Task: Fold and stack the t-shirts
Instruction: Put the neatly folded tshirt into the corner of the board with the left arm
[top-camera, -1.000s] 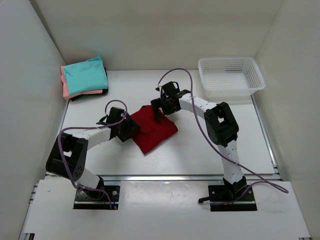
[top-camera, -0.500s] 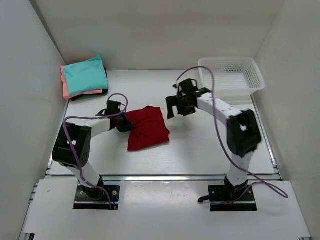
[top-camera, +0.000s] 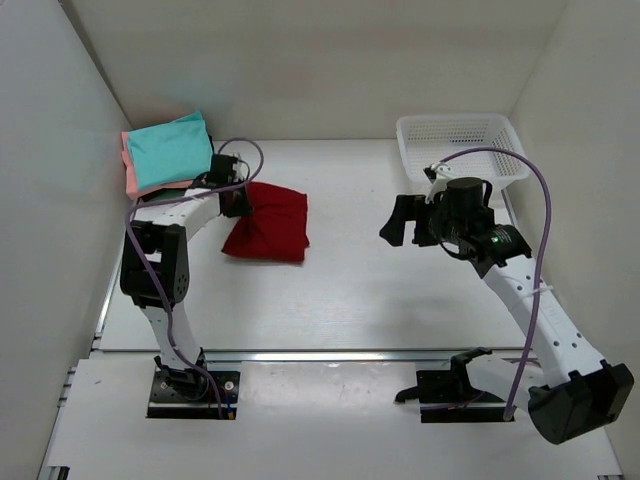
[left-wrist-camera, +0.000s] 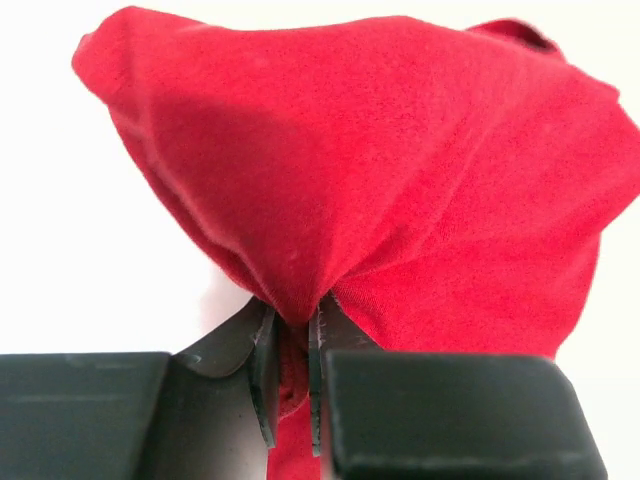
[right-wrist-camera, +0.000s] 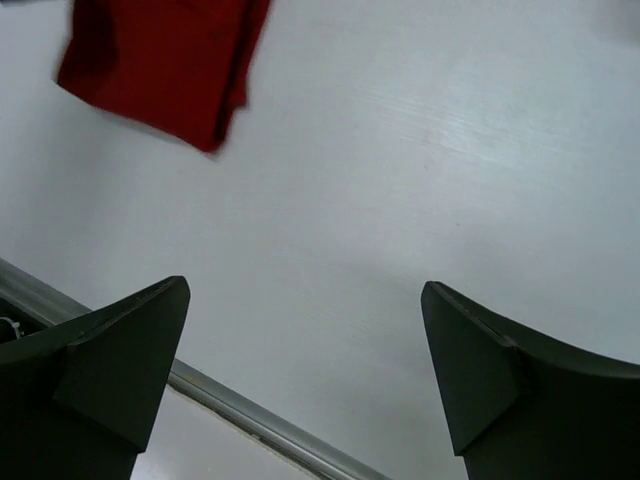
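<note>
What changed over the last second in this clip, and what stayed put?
The left gripper closed on the red t-shirt and dragged it from mid-table toward the far left, beside the folded stack. The right gripper left the shirt and swung away to the right, open, near the basket. Stack and basket did not move.

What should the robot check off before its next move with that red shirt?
1. Left gripper shut on the red t-shirt: ok.
2. Right gripper open, clear of any cloth: ok.
3. The red t-shirt neatly folded: cannot tell; it bunches at the pinch.
4. Stack of folded shirts, teal on top, nothing lying on it: ok.
5. The red t-shirt placed on the stack: not ok; it sits beside it.
</note>
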